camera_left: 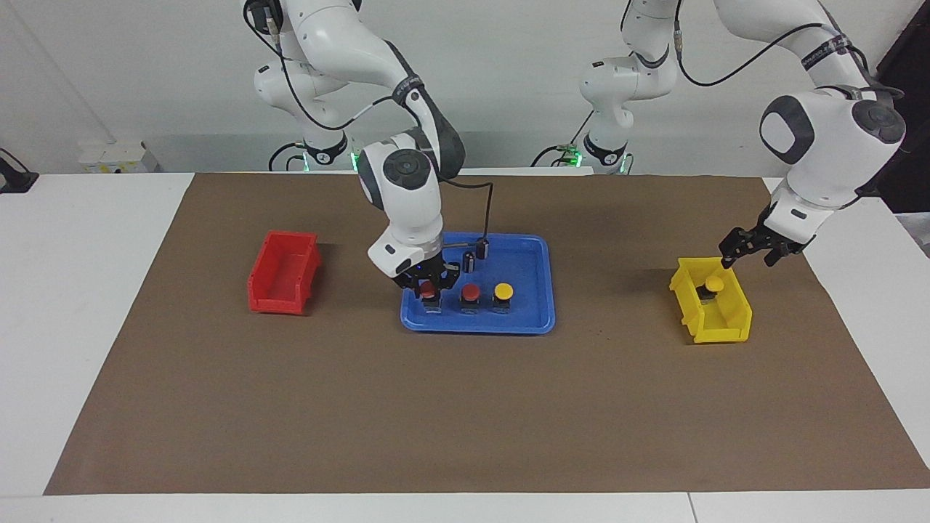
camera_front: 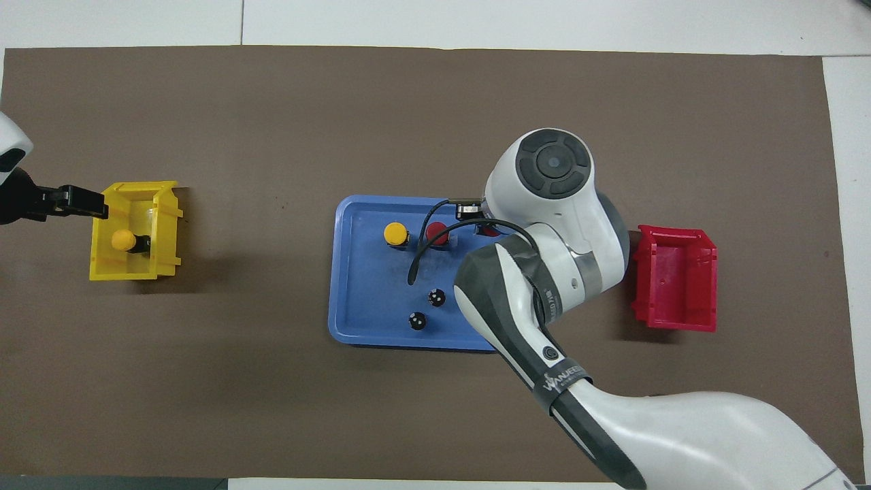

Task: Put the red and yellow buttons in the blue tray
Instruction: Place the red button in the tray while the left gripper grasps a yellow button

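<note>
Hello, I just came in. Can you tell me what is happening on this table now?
Two robot arms are collecting push buttons into the blue tray. The right gripper is down in the tray around a red button. A second red button and a yellow button stand beside it, with two dark cylinders nearer the robots. The left gripper is over the yellow bin, where the last yellow button lies. The red bin holds no button.
</note>
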